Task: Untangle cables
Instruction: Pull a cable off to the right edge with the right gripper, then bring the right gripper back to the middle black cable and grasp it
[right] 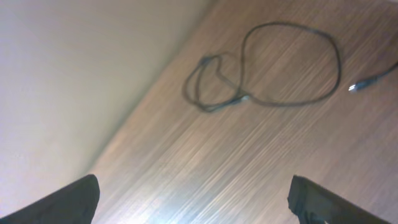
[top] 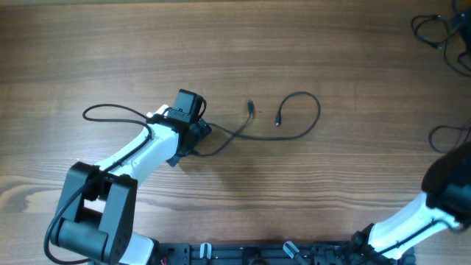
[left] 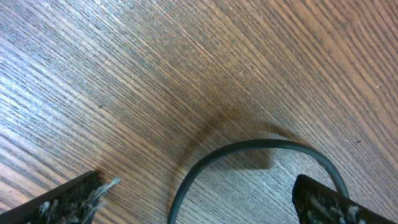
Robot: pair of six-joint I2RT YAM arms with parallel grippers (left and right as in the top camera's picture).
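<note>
A thin dark cable (top: 294, 137) lies mid-table, curling into an open loop with two small plug ends (top: 278, 122) near each other. Its near stretch runs under my left gripper (top: 199, 136). In the left wrist view the left gripper (left: 196, 202) is open low over the wood, and an arc of the cable (left: 249, 145) lies between its fingers, touching neither. More thin cables (top: 440, 33) sit bunched at the far right corner. My right gripper (right: 193, 202) is open and empty, with a looped cable (right: 261, 68) and its plug (right: 354, 87) lying ahead of it.
A black lead (top: 110, 110) loops out from the left arm's wrist. Another dark loop (top: 449, 136) lies at the right edge above the right arm (top: 441, 199). In the right wrist view the table edge (right: 149, 106) runs diagonally, with pale floor beyond.
</note>
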